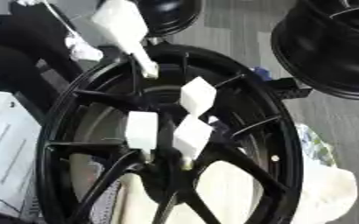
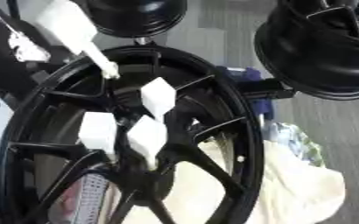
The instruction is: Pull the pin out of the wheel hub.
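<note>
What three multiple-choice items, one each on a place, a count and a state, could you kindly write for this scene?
1. Where does the cream cloth lie, seen from the wheel hub?
A. At its upper left
B. At its lower right
C. Over its centre

2. How many white blocks cluster near the hub's centre?
A. One
B. Three
C. Five

3. How does the long white piece at the upper left stand?
A. Tilted, narrow end down
B. Flat on the cloth
C. Snapped in two

Answers:
1. B: the cream cloth shows past the lower right rim of the wheel hub.
2. B: three white blocks sit among the inner spokes.
3. A: the long white piece slants, its thin tip reaching down to the upper spokes.
</note>
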